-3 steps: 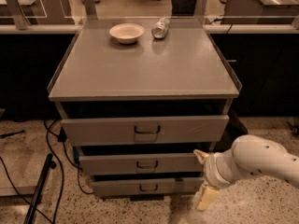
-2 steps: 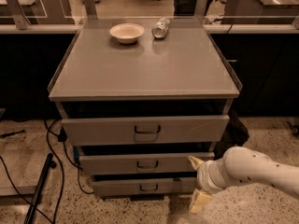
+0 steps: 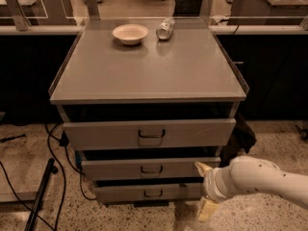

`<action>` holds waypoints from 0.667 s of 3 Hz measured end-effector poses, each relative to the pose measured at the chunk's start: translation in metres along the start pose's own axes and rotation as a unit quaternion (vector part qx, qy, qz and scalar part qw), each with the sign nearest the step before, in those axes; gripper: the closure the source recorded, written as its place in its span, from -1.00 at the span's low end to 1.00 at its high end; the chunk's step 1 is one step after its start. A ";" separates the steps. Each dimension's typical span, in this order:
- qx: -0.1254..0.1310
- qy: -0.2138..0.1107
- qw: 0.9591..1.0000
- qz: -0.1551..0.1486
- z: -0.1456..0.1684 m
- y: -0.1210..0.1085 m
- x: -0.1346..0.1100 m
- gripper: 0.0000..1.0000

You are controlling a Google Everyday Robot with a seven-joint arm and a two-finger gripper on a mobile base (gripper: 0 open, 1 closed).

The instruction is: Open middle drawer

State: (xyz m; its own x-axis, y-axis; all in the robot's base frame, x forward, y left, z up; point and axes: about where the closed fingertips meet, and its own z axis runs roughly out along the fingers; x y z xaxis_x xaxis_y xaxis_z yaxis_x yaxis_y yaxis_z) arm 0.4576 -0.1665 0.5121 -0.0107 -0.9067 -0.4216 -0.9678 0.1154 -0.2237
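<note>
1. Black cables (image 3: 50,143) trail over the speckled floor (image 3: 29,167) at the left, and a dark pole (image 3: 41,198) leans beside them. This leaves only a narrow strip of floor between them and the cabinet's left side.
2. A pale bowl (image 3: 130,33) sits near the back edge of the grey surface (image 3: 149,76). Just to its right lies a silvery can (image 3: 165,29) on its side, apart from the bowl. Any writing on the can is too small to read.
3. The front half of the surface is bare up to its raised side lips.
4. The top drawer (image 3: 106,134) is the widest front, with a dark gap above it.
5. The middle drawer (image 3: 110,169) sits directly below and is narrower. Its small dark loop handle (image 3: 151,169) is at the centre, untouched.
6. The bottom drawer (image 3: 115,193) is the narrowest front.
7. The gripper (image 3: 204,189) hovers at the right end of the lower two drawer fronts, well right of the handle. Its cream fingers (image 3: 202,168) are spread wide, one above the other, and hold nothing. The upper tip is at the middle drawer's right end; whether it touches cannot be told.
8. The white arm (image 3: 264,179) reaches in from the right edge, over open floor.
</note>
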 end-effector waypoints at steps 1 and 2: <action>0.026 0.002 0.999 -0.022 0.016 -0.008 0.012 -1.00; 0.035 -0.003 0.999 -0.041 0.040 -0.022 0.021 -1.00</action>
State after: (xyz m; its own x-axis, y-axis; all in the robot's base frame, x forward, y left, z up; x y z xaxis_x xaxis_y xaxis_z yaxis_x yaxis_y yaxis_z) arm 0.4884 -0.1722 0.4726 0.0695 -0.9118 -0.4048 -0.9451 0.0697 -0.3192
